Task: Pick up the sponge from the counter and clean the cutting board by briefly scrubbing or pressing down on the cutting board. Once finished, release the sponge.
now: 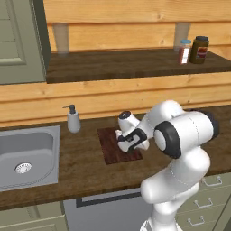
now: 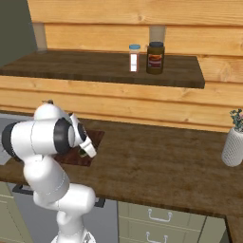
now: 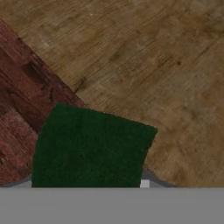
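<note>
- my gripper point(image 1: 121, 140) is down low over the board point(image 1: 108, 145), at the board's 3 o'clock side in the left base view, with my arm point(image 1: 180, 135) folded over the counter point(image 1: 76, 158).
- in the right base view the gripper point(image 2: 84, 151) sits at the board's point(image 2: 95, 137) near right corner, about 5 o'clock on it, and a bit of green shows right at its tip.
- the sponge point(image 3: 89, 146) is close under my hand camera, a dark green block at 6 o'clock in the hand view.
- it lies across the board's point(image 3: 17, 113) edge there: red-brown board at 9 o'clock of it, lighter counter point(image 3: 153, 57) from 12 to 3 o'clock.
- my fingertips are hidden, so i cannot tell whether the fingers are spread or pinching the sponge, nor whether it is pressed on the wood.
- a soap bottle point(image 1: 73, 119) stands at the board's 10 o'clock, between it and the sink point(image 1: 27, 155), which is at 9 o'clock.
- on the shelf point(image 1: 135, 63) at 1 o'clock stand a shaker point(image 1: 184, 51) and a dark jar point(image 1: 199, 49), just beside each other.
- a white vase point(image 2: 233, 146) stands well apart at 3 o'clock on the counter in the right base view.
</note>
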